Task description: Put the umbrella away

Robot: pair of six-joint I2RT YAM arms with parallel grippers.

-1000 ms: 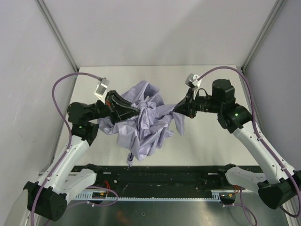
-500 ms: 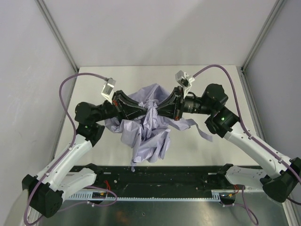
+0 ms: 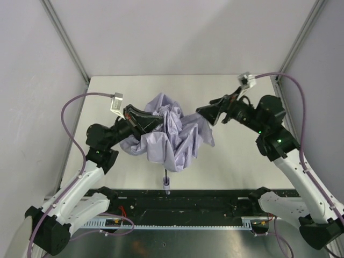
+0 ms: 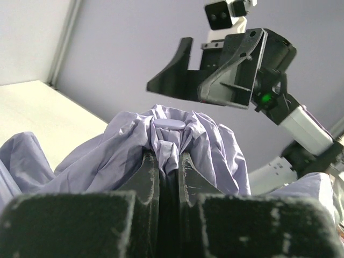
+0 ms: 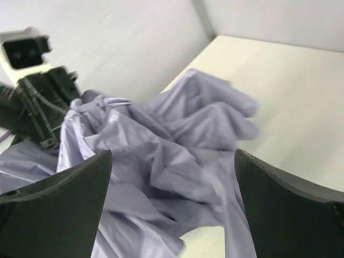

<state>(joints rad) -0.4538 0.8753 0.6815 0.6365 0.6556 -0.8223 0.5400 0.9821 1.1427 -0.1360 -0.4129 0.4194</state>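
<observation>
The crumpled lavender-grey umbrella [image 3: 174,140] sits bunched over the centre of the pale bench [image 3: 236,161] in the overhead view. Its thin black shaft [image 3: 166,176] points toward the lower edge of the frame and ends in a small handle [image 3: 166,186]. The left pincer [image 3: 146,121], at the canopy's upper left, is clamped tight on a gathered fold of the fabric, seen close up from its own wrist. The right pincer [image 3: 211,114], just off the canopy's upper right, has its fingers [image 5: 59,204] spread wide and grips nothing; the fabric lies loose below them.
</observation>
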